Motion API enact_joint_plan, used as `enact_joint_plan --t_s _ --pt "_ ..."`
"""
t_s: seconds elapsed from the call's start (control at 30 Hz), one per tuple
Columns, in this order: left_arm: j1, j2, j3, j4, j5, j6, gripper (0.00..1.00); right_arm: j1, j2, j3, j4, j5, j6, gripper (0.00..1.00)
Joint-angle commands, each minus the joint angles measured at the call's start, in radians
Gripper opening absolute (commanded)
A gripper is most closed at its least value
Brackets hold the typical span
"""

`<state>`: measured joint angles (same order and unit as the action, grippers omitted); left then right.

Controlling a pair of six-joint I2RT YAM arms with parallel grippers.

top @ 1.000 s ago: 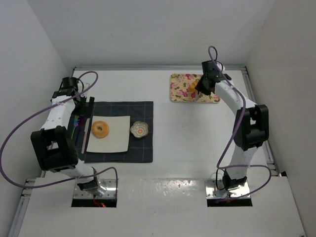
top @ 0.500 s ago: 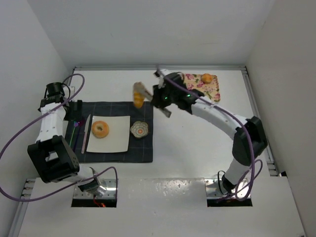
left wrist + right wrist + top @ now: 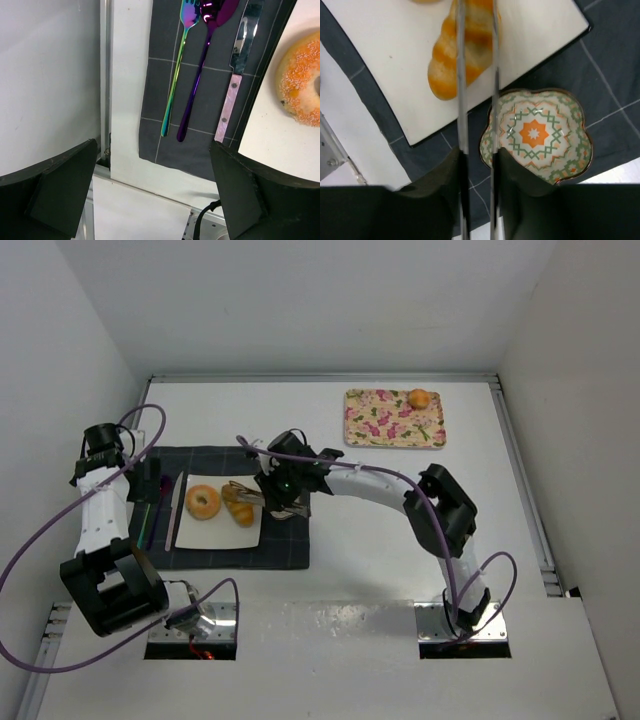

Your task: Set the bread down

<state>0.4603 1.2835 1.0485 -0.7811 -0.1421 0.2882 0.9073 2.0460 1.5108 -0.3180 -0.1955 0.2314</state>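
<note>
Counting 3 pcs: bagel (image 3: 204, 501), roll (image 3: 245, 515), bun (image 3: 420, 398)

Top cam: high behind the arm bases (image 3: 190, 625), looks down on whole table (image 3: 380, 530). Left wrist: close, straight down on placemat's (image 3: 210, 115) left edge, bagel (image 3: 302, 80) at frame edge. Right wrist: close over plate (image 3: 385, 45) corner. All share the plate.
</note>
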Motion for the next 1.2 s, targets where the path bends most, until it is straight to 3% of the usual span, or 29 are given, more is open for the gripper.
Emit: enact_joint_plan --t_s 0.0,0.03,0.13,0.47,0.73,0.9,1.17 --pt "0.012 -0.029 -0.005 -0.010 0.010 0.012 1.00 0.010 -0.041 0.078 0.034 -0.001 -0.026 0.34" --pt "0.012 -0.029 -0.005 -0.010 0.010 0.012 1.00 0.008 -0.046 0.080 0.034 0.002 -0.024 0.42" --pt "0.012 -0.029 0.005 -0.010 0.019 0.012 1.00 0.007 -0.089 0.065 0.043 0.040 -0.026 0.49" --pt "0.012 -0.019 0.024 -0.020 0.029 0.012 1.00 -0.064 -0.263 0.017 0.063 0.099 0.020 0.54" --pt "0.012 0.000 0.060 -0.029 0.029 0.002 1.00 -0.421 -0.316 0.055 -0.156 0.273 -0.020 0.54" --pt "0.002 0.046 0.117 -0.041 0.050 -0.007 1.00 -0.611 -0.313 0.020 -0.182 0.300 -0.006 0.55" --pt "-0.017 0.140 0.189 -0.050 0.022 -0.006 1.00 -0.754 -0.126 0.106 -0.207 0.330 0.009 0.56"
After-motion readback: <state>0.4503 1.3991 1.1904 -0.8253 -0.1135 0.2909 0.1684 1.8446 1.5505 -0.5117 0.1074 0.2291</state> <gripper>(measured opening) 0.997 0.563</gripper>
